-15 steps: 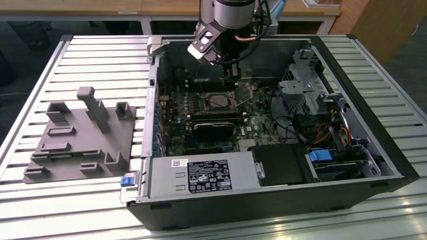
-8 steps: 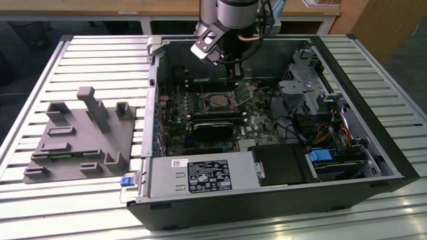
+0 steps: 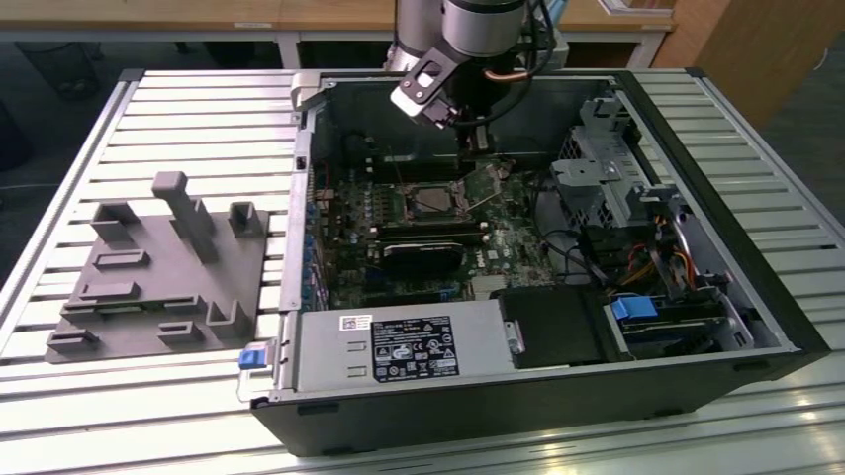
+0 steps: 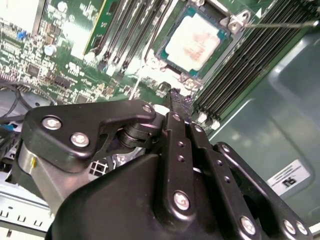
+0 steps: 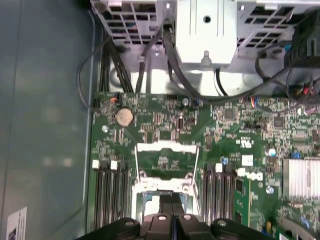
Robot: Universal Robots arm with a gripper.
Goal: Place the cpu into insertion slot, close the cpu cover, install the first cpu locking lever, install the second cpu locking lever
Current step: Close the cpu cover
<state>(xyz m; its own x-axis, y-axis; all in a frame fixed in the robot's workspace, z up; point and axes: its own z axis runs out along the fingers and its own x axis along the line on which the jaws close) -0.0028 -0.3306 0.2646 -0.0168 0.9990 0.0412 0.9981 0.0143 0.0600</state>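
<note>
The open computer case surrounds the gripper, which hangs low inside it over the green motherboard, its fingers pressed together on nothing. Just beyond the fingertips sits the insertion slot, its silver rim showing. The cpu cover is a silver frame right ahead of the tips (whether it lies flat I cannot tell). The cpu lies seated in the slot, its pale face bare, near the tips but apart from them.
</note>
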